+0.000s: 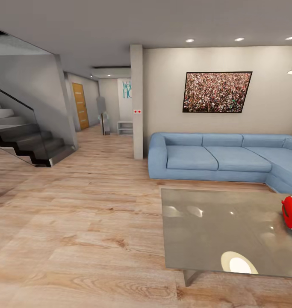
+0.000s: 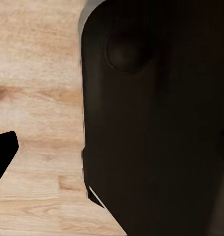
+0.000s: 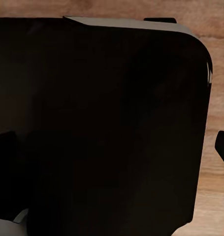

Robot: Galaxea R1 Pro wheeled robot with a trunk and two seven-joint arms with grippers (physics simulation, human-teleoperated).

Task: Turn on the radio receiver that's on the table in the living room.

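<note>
Red radio (image 1: 291,212): sits on the table near its right side, cut off by the head view's right edge.
Table (image 1: 205,231): glossy grey top, low, in front of the sofa, on the floor.
Sofa (image 1: 218,157): blue, L-shaped, against the beige wall under a framed crowd picture (image 1: 217,92).
Floor (image 1: 77,214): light wood planks.
Stairs (image 1: 22,137): far left.
Grippers: wrist views show dark robot body over planks; cannot tell whether the fingers are spread or together.
</note>
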